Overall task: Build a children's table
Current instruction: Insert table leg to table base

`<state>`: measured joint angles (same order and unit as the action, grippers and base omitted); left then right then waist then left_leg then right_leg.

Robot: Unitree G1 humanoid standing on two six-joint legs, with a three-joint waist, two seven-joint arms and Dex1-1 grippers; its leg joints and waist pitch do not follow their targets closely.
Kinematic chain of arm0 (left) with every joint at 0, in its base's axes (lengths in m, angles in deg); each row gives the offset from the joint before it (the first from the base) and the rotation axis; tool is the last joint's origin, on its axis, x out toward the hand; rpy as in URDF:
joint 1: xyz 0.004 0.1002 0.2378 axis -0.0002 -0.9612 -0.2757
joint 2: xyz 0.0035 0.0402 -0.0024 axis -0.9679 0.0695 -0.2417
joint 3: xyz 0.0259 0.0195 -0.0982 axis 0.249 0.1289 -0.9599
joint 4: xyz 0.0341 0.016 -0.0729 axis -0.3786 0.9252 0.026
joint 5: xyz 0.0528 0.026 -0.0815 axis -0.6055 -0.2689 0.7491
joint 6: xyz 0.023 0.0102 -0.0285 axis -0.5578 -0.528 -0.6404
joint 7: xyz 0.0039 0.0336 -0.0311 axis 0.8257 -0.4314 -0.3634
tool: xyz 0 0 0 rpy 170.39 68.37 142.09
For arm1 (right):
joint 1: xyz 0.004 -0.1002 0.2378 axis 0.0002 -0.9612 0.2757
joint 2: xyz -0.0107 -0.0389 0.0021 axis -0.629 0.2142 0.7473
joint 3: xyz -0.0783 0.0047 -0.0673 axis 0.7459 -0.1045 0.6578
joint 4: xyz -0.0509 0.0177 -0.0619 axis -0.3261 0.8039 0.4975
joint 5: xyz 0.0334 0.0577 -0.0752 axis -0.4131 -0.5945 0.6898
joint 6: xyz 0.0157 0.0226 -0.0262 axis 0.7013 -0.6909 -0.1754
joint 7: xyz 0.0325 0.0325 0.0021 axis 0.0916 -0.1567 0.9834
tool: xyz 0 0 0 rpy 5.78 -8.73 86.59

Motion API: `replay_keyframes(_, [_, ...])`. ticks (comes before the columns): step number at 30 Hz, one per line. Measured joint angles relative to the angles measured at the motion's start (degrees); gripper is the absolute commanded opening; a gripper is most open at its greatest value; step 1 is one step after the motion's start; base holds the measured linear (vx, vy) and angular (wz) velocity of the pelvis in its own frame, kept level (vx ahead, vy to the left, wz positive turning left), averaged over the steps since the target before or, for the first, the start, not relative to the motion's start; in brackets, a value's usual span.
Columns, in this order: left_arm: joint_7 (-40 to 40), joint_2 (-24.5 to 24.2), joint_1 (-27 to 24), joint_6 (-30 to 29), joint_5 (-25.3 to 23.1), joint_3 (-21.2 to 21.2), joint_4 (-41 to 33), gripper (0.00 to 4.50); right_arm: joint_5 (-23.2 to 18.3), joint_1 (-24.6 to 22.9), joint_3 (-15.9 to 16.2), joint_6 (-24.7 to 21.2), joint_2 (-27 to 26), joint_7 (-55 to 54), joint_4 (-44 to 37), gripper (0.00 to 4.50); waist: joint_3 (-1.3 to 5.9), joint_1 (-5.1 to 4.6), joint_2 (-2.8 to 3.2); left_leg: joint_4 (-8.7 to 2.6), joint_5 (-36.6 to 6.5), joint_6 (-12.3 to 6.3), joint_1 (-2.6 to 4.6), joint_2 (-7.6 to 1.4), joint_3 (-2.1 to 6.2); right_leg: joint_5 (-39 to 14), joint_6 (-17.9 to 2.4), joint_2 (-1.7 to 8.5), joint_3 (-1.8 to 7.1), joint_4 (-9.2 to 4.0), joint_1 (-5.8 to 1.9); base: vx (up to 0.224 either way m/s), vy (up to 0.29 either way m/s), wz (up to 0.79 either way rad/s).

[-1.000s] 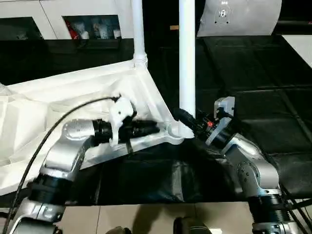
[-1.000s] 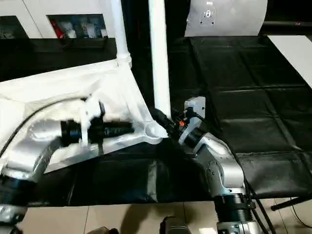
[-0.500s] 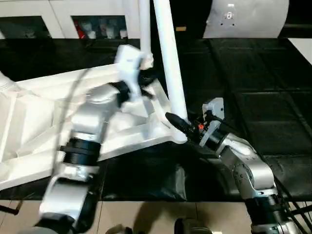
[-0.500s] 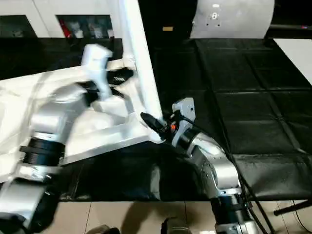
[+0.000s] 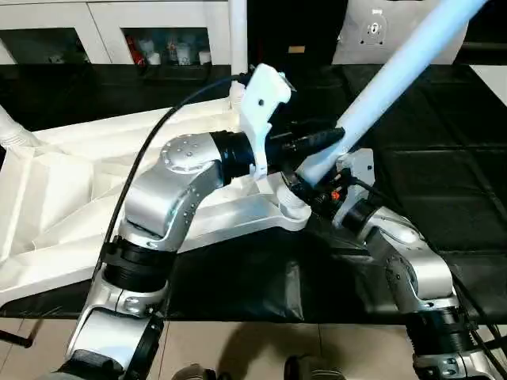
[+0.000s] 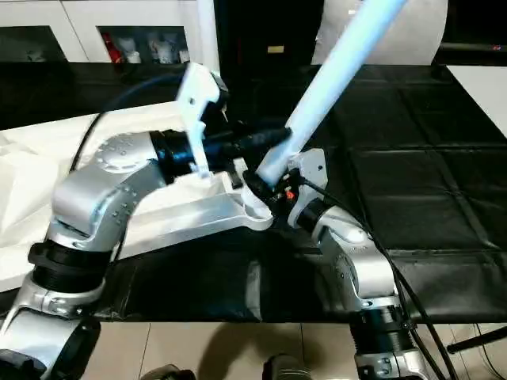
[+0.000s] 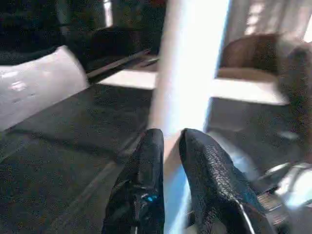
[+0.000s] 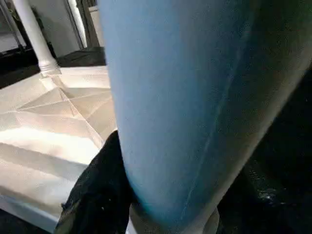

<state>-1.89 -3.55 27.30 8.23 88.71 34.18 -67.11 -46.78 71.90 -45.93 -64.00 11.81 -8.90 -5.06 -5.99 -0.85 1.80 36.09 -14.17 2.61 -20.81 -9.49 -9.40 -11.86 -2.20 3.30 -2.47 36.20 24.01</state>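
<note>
The white table top (image 5: 71, 182) lies upside down on the left, ribs up. One leg (image 5: 237, 39) stands upright in its far corner, and another leg (image 5: 12, 131) shows at the far left edge. A third leg (image 5: 396, 67) leans steeply up to the right from the near corner socket (image 5: 291, 207). My right gripper (image 5: 307, 188) is shut on this leg just above its collar; one black finger (image 8: 97, 195) hugs its side. My left gripper (image 5: 325, 139) is shut, fingers (image 7: 151, 161) close together and resting against the leaning leg higher up.
A black quilted cloth (image 5: 444, 158) covers the work surface to the right and in front. White cabinets (image 5: 166, 47) line the back. A pale grey panel (image 5: 380, 32) stands at the back right. The tiled floor (image 5: 238, 348) shows past the front edge.
The held leg has swung from upright, through a left lean, to a steep lean to the right. My left arm rose from the table top's rim to that leg.
</note>
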Motion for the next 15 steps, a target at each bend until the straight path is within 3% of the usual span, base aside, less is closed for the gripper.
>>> replay_keyframes(4, [-0.79, -4.02, -2.31, -0.13, 0.16, -2.07, 1.48, 1.26, -0.10, 0.10, -0.28, -0.35, 0.63, 0.01, -0.13, 1.91, 0.02, -0.22, 0.03, 0.00, 0.07, 0.00, -0.04, -0.01, 0.02, 0.04, 0.01, 0.00, -0.03, -0.02, 0.01, 0.000, 0.000, 0.00])
replay_keyframes(8, [-4.50, -8.73, -6.09, -0.49, -0.27, -1.84, 1.32, 1.67, -0.09, 0.07, -1.06, -0.56, 2.00, -0.03, -0.22, 1.91, 0.03, -0.17, 0.05, 0.00, 0.07, 0.00, -0.06, 0.00, 0.02, 0.04, 0.01, 0.00, -0.02, -0.03, 0.01, 0.000, 0.000, 0.00])
replay_keyframes(10, [-6.41, -10.11, -8.53, -0.73, -0.54, -0.94, 1.33, 1.86, 0.03, 0.04, -1.60, -0.67, 2.72, -0.03, -0.21, 1.91, 0.03, -0.05, 0.04, 0.03, 0.07, 0.00, -0.09, 0.00, 0.02, 0.05, 0.00, 0.01, -0.02, -0.04, 0.01, 0.000, 0.000, 0.00])
replay_keyframes(15, [-9.00, -12.07, -12.05, 6.18, -4.47, 5.76, 4.39, 2.12, 0.11, 0.01, -1.54, -1.00, 2.73, 0.02, -0.23, 1.91, 0.03, 0.11, 0.05, 0.09, 0.07, 0.00, -0.07, -0.01, 0.02, 0.09, 0.01, 0.02, -0.02, -0.04, -0.03, 0.000, 0.000, 0.00])
